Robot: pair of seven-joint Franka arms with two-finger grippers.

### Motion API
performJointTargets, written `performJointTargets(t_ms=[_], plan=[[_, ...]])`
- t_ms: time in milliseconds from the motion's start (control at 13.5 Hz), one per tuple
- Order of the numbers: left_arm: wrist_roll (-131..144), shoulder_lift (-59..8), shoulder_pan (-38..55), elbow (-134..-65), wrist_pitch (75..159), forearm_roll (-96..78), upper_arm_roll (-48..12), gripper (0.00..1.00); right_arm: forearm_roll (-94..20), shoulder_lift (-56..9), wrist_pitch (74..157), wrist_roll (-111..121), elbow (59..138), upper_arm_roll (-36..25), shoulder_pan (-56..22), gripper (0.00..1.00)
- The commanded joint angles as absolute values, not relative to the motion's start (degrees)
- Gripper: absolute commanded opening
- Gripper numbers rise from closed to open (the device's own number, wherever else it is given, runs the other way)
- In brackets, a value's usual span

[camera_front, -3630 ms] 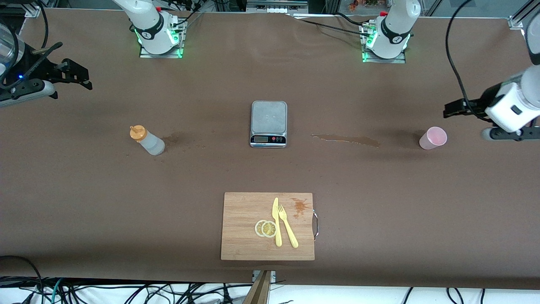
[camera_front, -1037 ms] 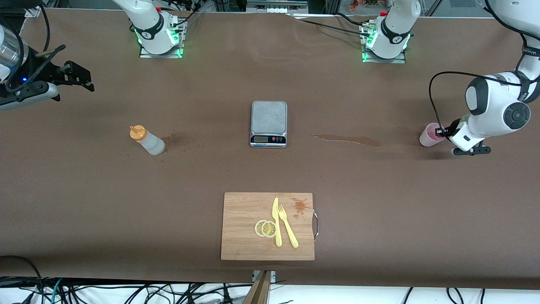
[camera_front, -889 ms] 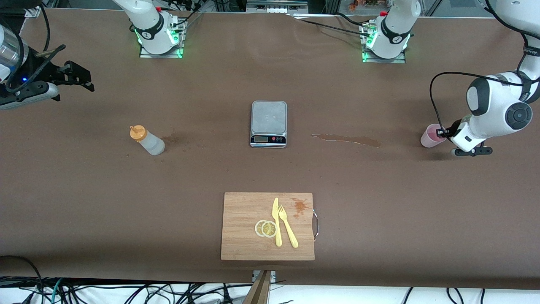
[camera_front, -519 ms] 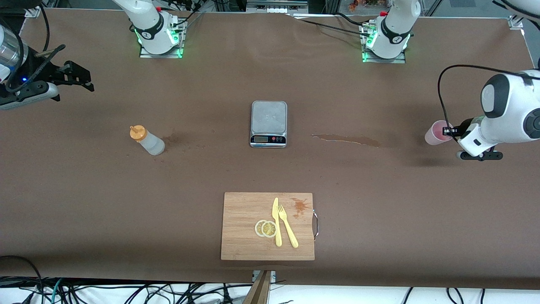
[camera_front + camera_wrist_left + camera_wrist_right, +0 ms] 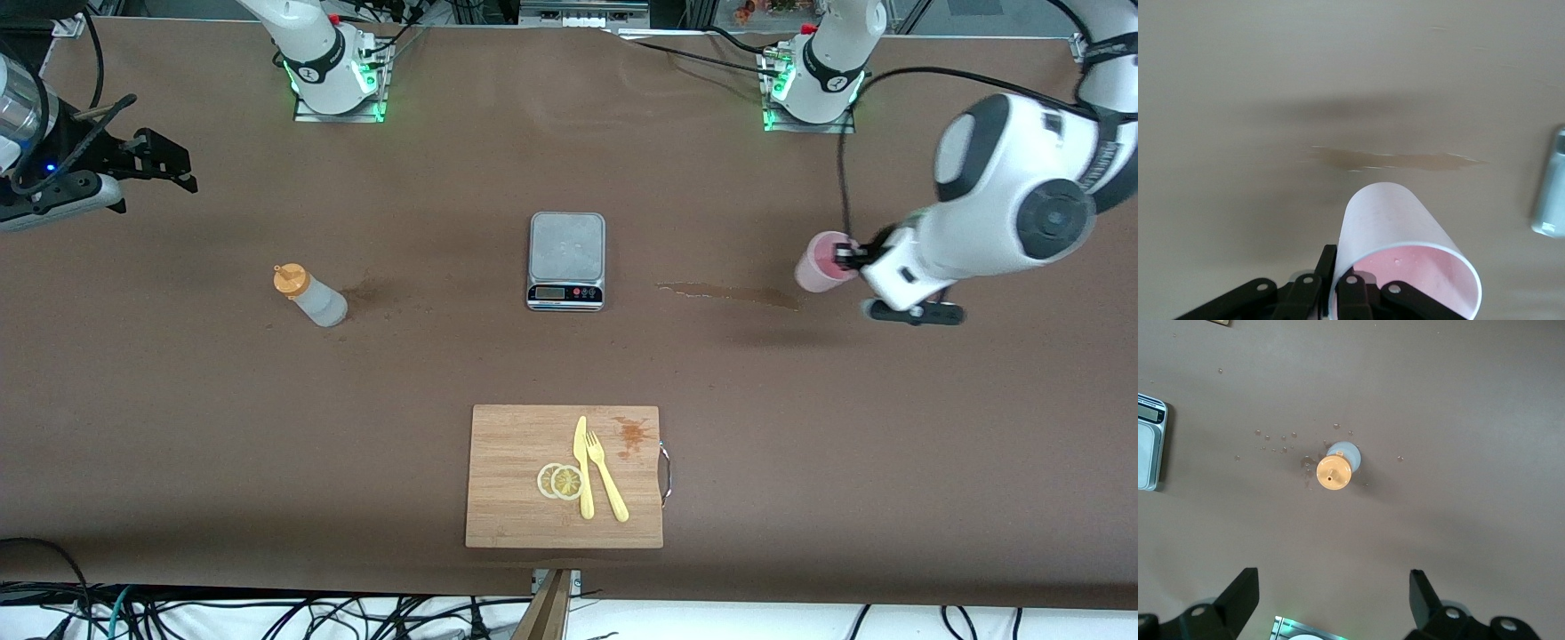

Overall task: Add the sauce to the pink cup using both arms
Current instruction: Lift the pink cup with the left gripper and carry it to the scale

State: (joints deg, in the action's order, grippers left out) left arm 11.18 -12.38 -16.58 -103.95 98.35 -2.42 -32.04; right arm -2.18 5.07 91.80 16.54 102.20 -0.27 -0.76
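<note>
The pink cup [image 5: 820, 264] hangs tilted above the table, over the end of a brown sauce stain [image 5: 729, 293] toward the left arm's end. My left gripper [image 5: 846, 258] is shut on the cup's wall, one finger inside the rim and one outside. In the left wrist view the cup [image 5: 1395, 223] fills the space ahead of the gripper [image 5: 1336, 267], with the stain [image 5: 1398, 160] below it. The sauce bottle [image 5: 311, 298] with its orange cap stands toward the right arm's end. My right gripper [image 5: 169, 164] waits open, high over that end; its view looks down on the bottle [image 5: 1337, 468] between the gripper's [image 5: 1331, 587] spread fingers.
A grey kitchen scale [image 5: 566, 258] sits mid-table, between bottle and cup. Nearer the front camera lies a wooden cutting board [image 5: 516, 444] with a yellow knife [image 5: 582, 467], a fork [image 5: 607, 484] and lemon slices [image 5: 560, 481]. Small wet spots [image 5: 369, 289] lie beside the bottle.
My left gripper has lifted the pink cup off the table and carried it toward the scale, over the stain's end. The right arm has stayed still.
</note>
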Motion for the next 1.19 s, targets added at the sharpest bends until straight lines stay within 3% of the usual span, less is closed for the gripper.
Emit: performJointTargets(t_ms=[0, 296, 370, 593, 1111], plan=[[22.4, -19.8, -8.7, -96.2, 97.2, -3.3, -35.2, 0.0, -2.9, 6.0, 92.5, 17.7, 103.5, -0.4, -0.5, 1.0], [32.8, -32.7, 6.4, -85.4, 98.5, -2.9, -34.9, 0.0, -2.9, 6.1, 92.5, 17.7, 103.4, -1.0, -0.5, 1.0], [37.5, -34.9, 9.5, -84.0, 102.1, -2.6, -34.4, 0.0, -2.9, 6.1, 92.5, 17.7, 103.4, -1.0, -0.5, 1.0], [46.7, -39.0, 15.4, -84.1, 112.3, -0.5, -33.2, 0.0, -2.9, 6.1, 92.5, 18.4, 103.4, -1.0, -0.5, 1.0], [51.2, -40.6, 20.0, -86.7, 112.4, 2.8, -31.6, 0.0, -2.9, 5.9, 92.5, 18.9, 103.4, -1.5, -0.5, 1.0]])
